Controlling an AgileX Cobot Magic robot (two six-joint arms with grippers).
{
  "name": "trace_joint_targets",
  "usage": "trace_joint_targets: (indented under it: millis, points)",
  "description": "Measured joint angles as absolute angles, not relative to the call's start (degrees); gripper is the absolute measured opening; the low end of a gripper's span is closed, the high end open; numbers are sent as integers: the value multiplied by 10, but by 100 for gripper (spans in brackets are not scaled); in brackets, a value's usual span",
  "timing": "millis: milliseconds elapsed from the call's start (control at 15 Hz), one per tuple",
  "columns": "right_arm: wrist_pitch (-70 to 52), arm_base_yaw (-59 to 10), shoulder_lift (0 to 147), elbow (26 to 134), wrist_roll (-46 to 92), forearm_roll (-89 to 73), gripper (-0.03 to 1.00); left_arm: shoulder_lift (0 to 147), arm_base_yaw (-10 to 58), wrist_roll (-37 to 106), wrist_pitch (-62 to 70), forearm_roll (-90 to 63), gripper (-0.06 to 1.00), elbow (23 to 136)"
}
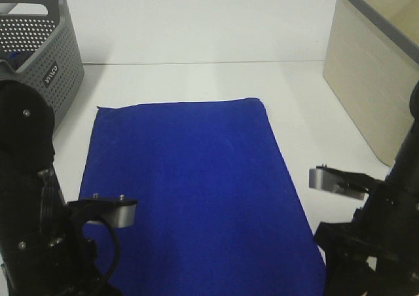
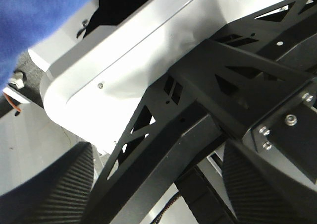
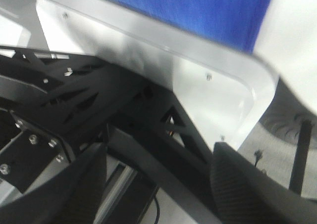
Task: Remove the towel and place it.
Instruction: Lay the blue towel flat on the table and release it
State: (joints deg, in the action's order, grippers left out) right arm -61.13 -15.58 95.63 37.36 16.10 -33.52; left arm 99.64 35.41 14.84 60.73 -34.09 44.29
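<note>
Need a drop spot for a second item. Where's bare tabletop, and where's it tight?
The widest bare table lies beyond the far edge of the towel, between the grey basket and the beige bin. There is also a strip between towel and bin. The gap between towel and basket is narrow. The near corners are crowded by the left arm and right arm.

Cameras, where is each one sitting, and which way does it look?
Exterior high: sits up high off the arms, looks down at the towel lying flat on the table; the left arm and right arm show low down.
Left wrist: rides the left arm, looks past the open left gripper at the table's corner.
Right wrist: rides the right arm, looks past the open right gripper at another corner.
Shared: all three show the blue towel.
</note>
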Motion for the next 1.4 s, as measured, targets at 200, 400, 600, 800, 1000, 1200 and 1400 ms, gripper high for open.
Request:
trace_joint_targets:
  millis: [200,400,600,800,1000,1200,1400]
  points:
    - [-624,-156,945,458,136,-300,61,997,349,144,618,-297,69,517]
    - [-633,-155,945,567,101,-246,61,997,293,111,619,-240,69,603]
    - [-646,-155,977,713,60,-178,61,998,218,85,619,-195,69,689]
    - [-684,-155,1057,883,45,-146,61,1027,171,63,619,-163,69,784]
    - [-694,-155,1154,1044,45,-139,61,1098,168,19,626,-99,69,890]
    - [-694,-155,1246,1165,45,-138,61,1199,168,-7,662,-54,69,1026]
    - [-695,-154,1320,1225,61,-138,61,1309,167,-10,691,-38,69,1167]
